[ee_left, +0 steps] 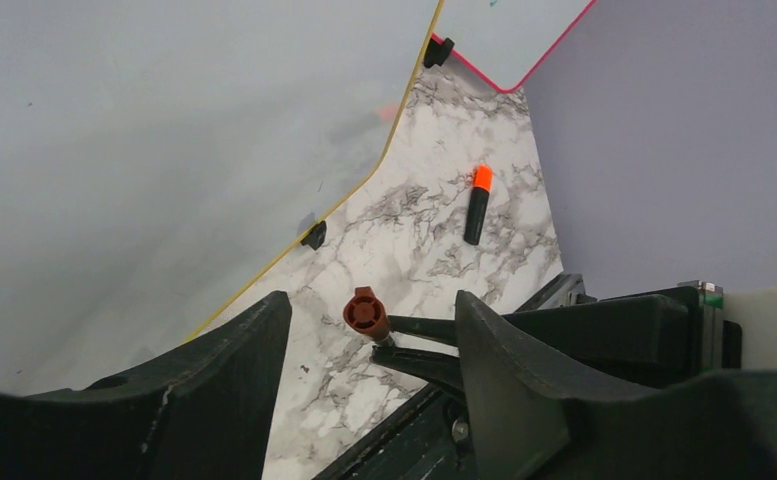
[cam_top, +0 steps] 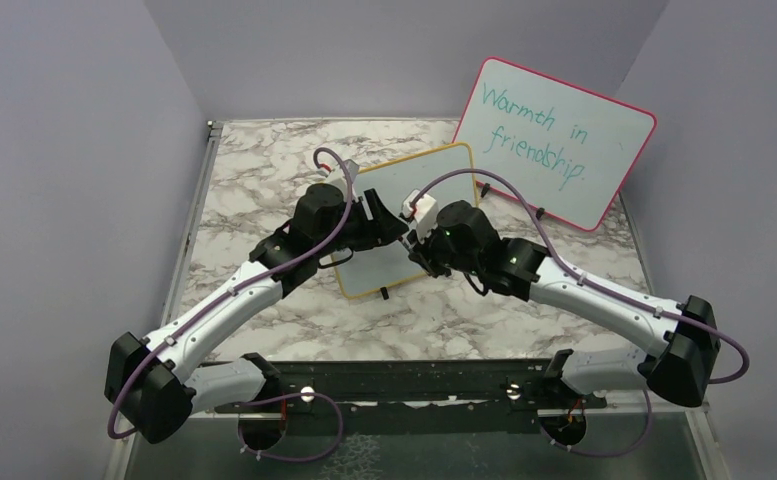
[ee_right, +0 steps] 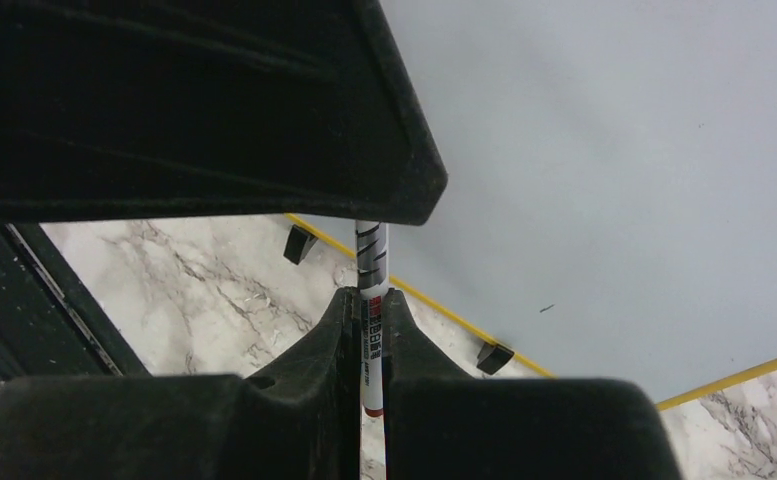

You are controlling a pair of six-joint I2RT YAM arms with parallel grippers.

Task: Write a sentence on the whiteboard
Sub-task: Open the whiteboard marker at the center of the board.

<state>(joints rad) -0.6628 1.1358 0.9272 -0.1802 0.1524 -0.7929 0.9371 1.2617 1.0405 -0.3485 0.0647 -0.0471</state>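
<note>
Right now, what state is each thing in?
Whiteboard: blank, nothing written.
Pink-framed board: standing tilted, bearing teal writing.
Red-ended marker: clamped between the right fingers.
Orange-capped marker: capped, lying on the table.
Left fingers: open.
Right fingers: shut on that marker.

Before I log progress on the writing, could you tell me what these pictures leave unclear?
1. Marker tip: right wrist view, behind a black part above the right pincer.
2. Whiteboard middle: top view, covered by left arm and right arm.
3. Pink board wording: left wrist view, cut off by the top edge.
</note>
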